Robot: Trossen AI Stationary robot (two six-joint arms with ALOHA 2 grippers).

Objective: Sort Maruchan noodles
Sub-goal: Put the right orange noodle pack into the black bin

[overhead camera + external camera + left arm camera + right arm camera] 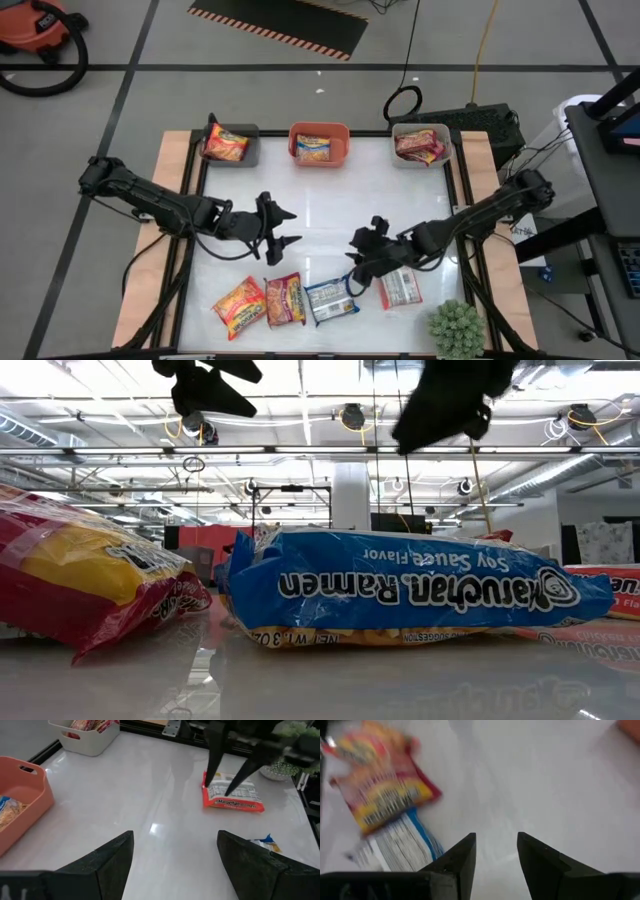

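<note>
Here the left pincer [283,228] hovers apart over bare mid-table [330,200]; the right pincer [356,262], fingers parted and empty, hangs just beside the blue packet [331,300] near the near edge.

1. The white, glossy surface [320,200] carries everything here, with wooden strips along its two sides.
2. Take the coral bin [319,145] as landmark: it sits at the middle of the far edge.
3. A grey bin [232,146] stands to its left and a white bin [421,146] to its right, both on that same far edge.
4. Across the surface from the coral bin, near the front edge, four packets lie flat in a row: an orange-yellow packet [239,306], a red-and-yellow packet [285,299], a blue packet [331,300], and a red-and-white packet [401,287].
5. A green spiky plant [457,329] sits at the front right corner, diagonally opposite the grey bin.
</note>
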